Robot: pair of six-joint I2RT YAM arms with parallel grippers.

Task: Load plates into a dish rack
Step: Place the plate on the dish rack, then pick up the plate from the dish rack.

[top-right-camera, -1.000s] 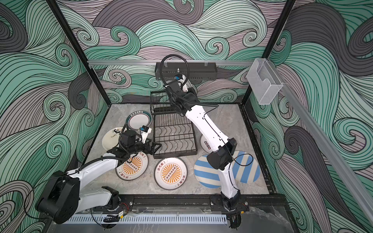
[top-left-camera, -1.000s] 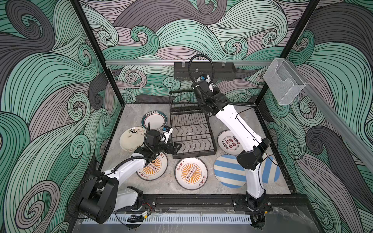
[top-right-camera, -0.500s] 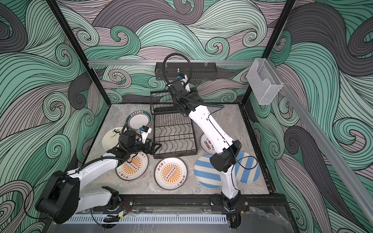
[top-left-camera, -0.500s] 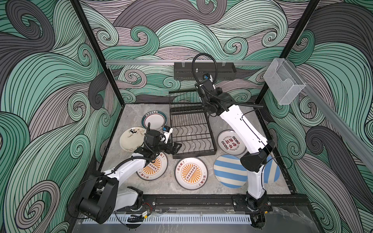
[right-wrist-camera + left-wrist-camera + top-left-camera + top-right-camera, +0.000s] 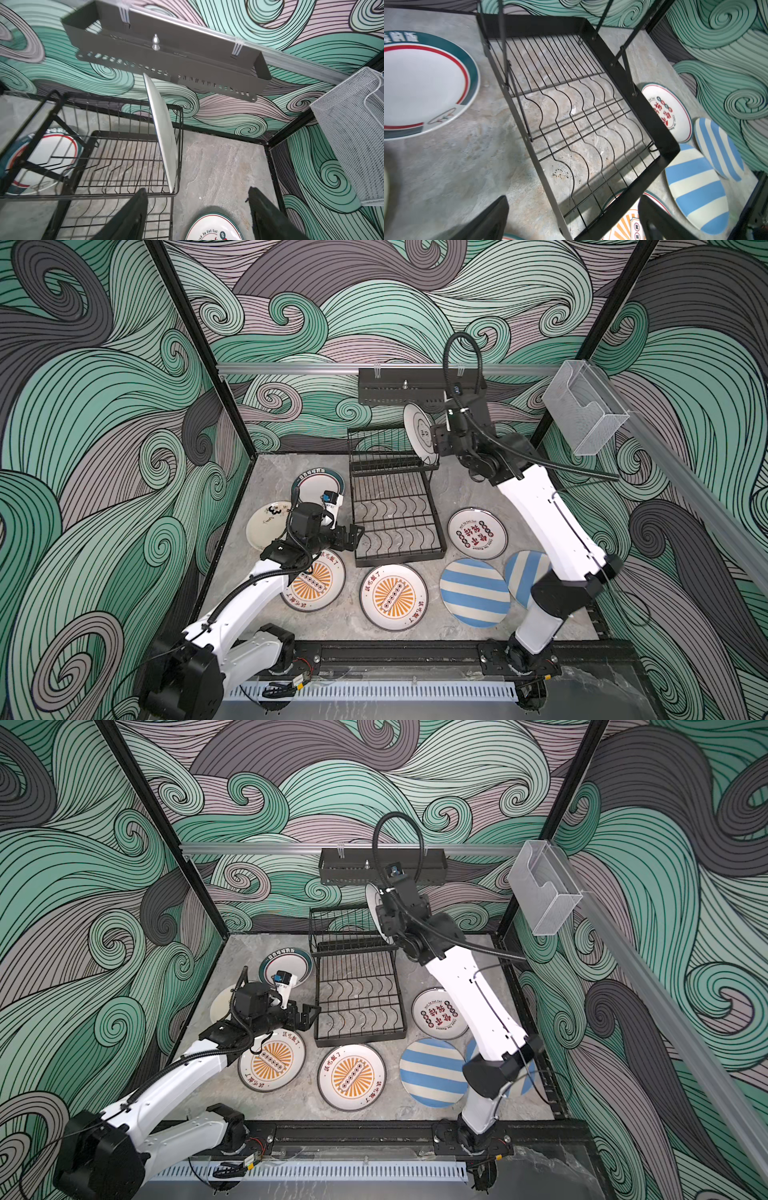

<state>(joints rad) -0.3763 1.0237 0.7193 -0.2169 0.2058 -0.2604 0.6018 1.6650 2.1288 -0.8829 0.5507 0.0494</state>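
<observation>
The right gripper (image 5: 197,192) had just opened up and let go. The white plate (image 5: 164,135) stood on its edge in the dish rack's (image 5: 399,562) top part, so one plate was loaded. The left gripper (image 5: 572,209) was wide open and held nothing.

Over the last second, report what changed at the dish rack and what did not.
The right gripper opened, let go of the white plate and drew back from it. The plate now stands on edge, slightly tilted, in the upper tier of the dish rack, at the end by the right arm. The left gripper, still open beside the rack's near corner, rose a little. Unchanged: the seven plates lying on the table.
</observation>
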